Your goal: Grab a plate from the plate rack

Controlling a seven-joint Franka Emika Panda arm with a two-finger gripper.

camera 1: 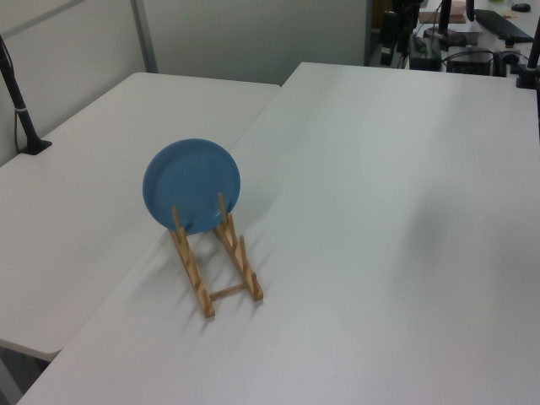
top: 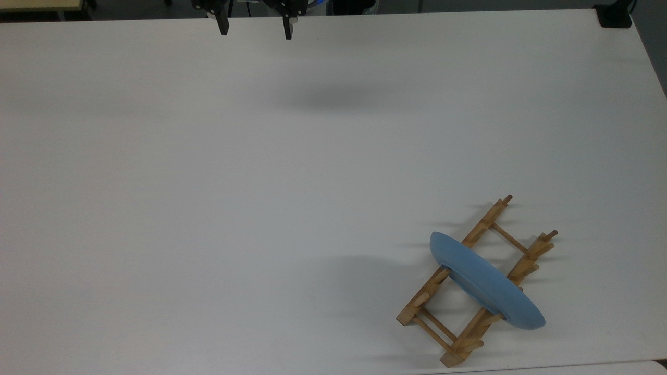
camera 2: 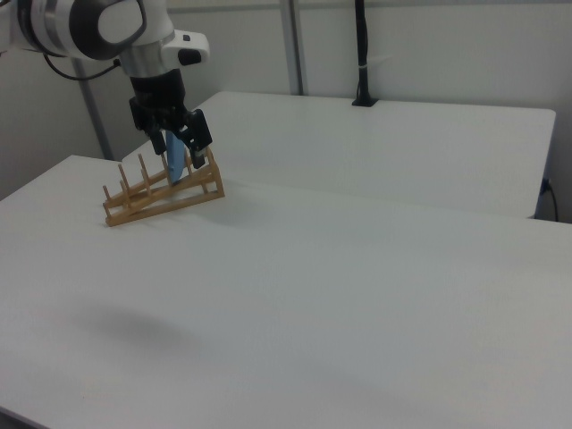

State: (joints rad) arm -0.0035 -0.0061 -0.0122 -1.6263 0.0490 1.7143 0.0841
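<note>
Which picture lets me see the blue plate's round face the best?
The left view: the plate faces that camera, a full blue circle standing upright in the plate rack. The top view shows it from above as a narrow tilted sliver. In the right view it is edge-on, partly behind the gripper.

Plate (top: 487,284): plain light blue, matte, no pattern; same blue on the face in the left view (camera 1: 191,186); a thin blue edge-on sliver in the right view (camera 2: 176,164).

Rack (top: 471,284): light-brown wood, pegs darker brown at the tips; plain. Same tan in the left view (camera 1: 215,266) and the right view (camera 2: 161,192).

Gripper (top: 255,23): black fingers, well apart from plate and rack in the top view. In the right view, black gripper (camera 2: 177,143) in front of the blue sliver.

Arm (camera 2: 98,27): white shell with grey joint bands.

Table (top: 208,182): plain white, soft grey shadow patch below the gripper in the top view.
</note>
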